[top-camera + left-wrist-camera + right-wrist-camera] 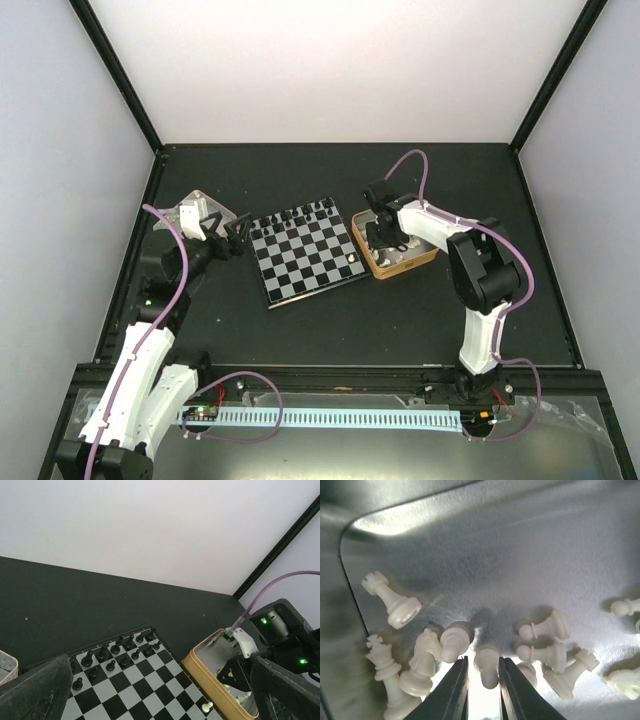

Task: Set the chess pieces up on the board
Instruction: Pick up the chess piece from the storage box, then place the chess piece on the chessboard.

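Several white pieces (540, 645) lie jumbled in the tin (470, 540). The right gripper (483, 659), narrowed to a slit, straddles a pawn (487, 669) without visibly clamping it. Neighbours crowd close, so closing may pinch off-centre and flick it away. The board (305, 252) sits beside the tin, with black pieces (305, 213) ranked on it. The left gripper (238, 232) hangs wide and empty.
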You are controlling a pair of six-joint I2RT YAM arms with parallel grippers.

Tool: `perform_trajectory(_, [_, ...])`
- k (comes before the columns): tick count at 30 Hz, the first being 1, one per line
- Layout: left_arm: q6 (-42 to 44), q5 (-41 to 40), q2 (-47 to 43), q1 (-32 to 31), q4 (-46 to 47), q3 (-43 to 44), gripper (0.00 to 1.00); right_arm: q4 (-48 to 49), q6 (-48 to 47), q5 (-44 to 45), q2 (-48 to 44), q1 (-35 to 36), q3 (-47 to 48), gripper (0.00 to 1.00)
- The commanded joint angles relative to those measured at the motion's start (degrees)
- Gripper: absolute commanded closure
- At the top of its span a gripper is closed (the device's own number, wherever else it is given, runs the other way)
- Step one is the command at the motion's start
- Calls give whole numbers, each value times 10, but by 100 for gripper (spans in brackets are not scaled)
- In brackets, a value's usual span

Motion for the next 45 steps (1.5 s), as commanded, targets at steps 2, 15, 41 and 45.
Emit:
perform_trajectory(2, [9, 7, -4, -1, 4, 20, 1, 9, -13, 12, 18, 1, 22, 85])
perform_trajectory(15, [10, 7, -6, -1, 1, 21, 1, -7, 4, 36, -64, 8, 14, 93])
perform_trajectory(41, [9, 2, -8, -1, -1, 18, 1, -135, -76, -58, 31, 159, 140, 91])
perform_trajectory(45, [10, 0, -9, -1, 0, 18, 1, -156, -81, -61, 55, 161, 166, 89])
